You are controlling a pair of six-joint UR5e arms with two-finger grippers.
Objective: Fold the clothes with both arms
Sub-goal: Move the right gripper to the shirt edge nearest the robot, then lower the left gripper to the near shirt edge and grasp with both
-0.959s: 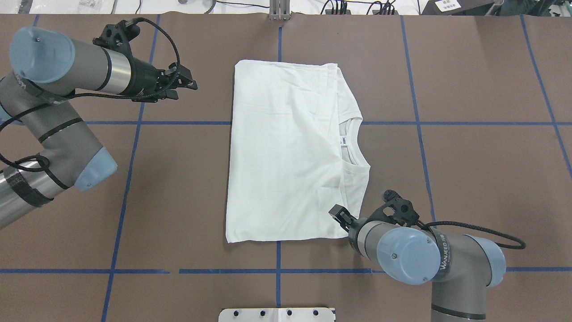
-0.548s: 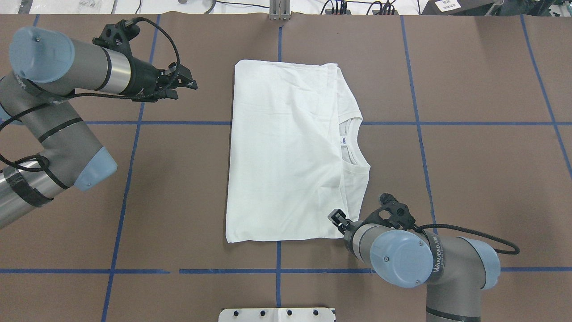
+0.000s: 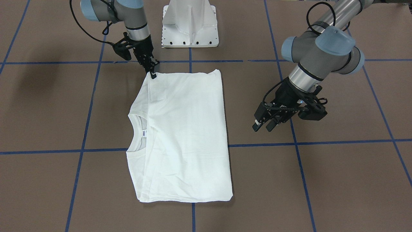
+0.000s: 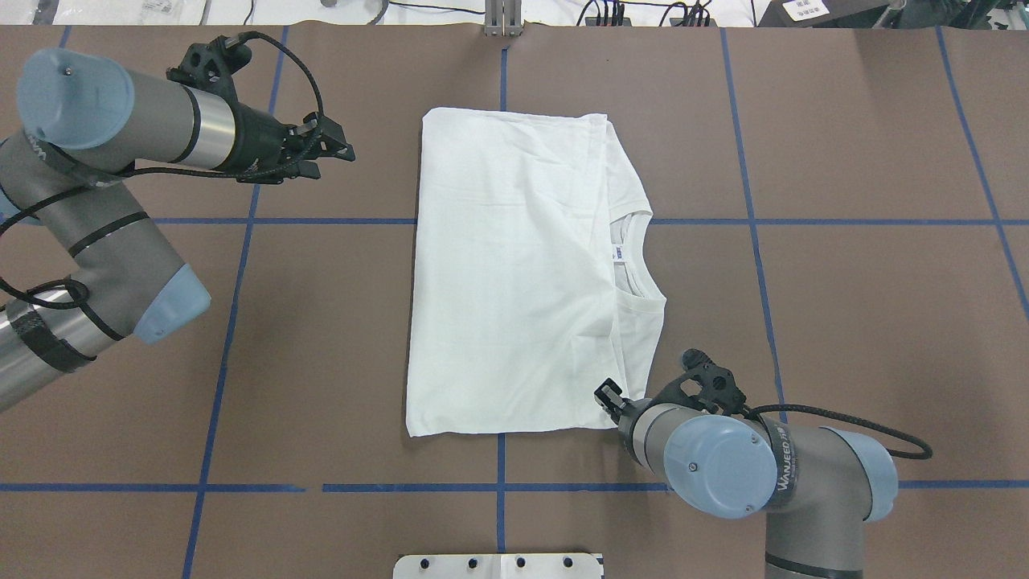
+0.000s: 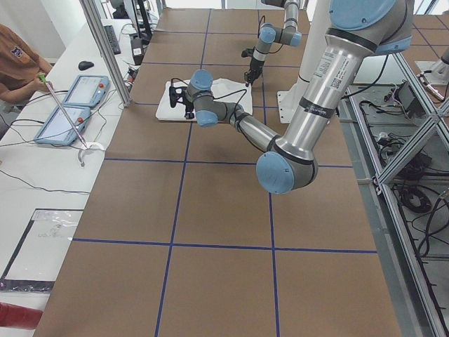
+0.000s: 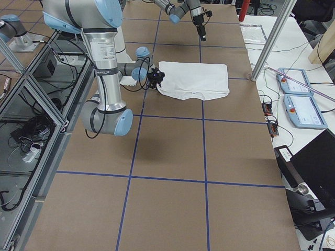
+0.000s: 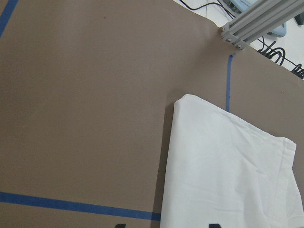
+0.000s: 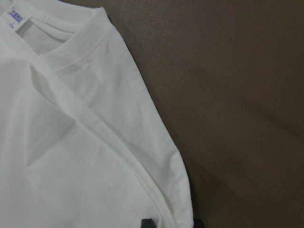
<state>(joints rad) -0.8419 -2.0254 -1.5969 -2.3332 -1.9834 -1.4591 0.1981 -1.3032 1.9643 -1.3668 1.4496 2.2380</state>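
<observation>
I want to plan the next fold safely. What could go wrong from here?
1. The right tool stands at a corner of the T-shirt where folded layers overlap; it might pinch only some layers, and the fold could open.
2. The left tool hangs beside the shirt, apart from it; a one-sided lift might drag or skew the cloth.

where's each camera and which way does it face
overhead exterior: behind the robot, facing forward and down at the T-shirt; left arm enters left, right arm right
exterior front-facing: across the table, facing the robot; pedestal base at top, arms mirrored
exterior left: table end, looking along it; left arm near
exterior right: opposite end; right arm near
left wrist-mounted: looks down at a T-shirt corner; fingertips at bottom
right wrist-mounted: looks down at the collar; fingertips at bottom
shared: overhead and front-facing show T-shirt, both arms
</observation>
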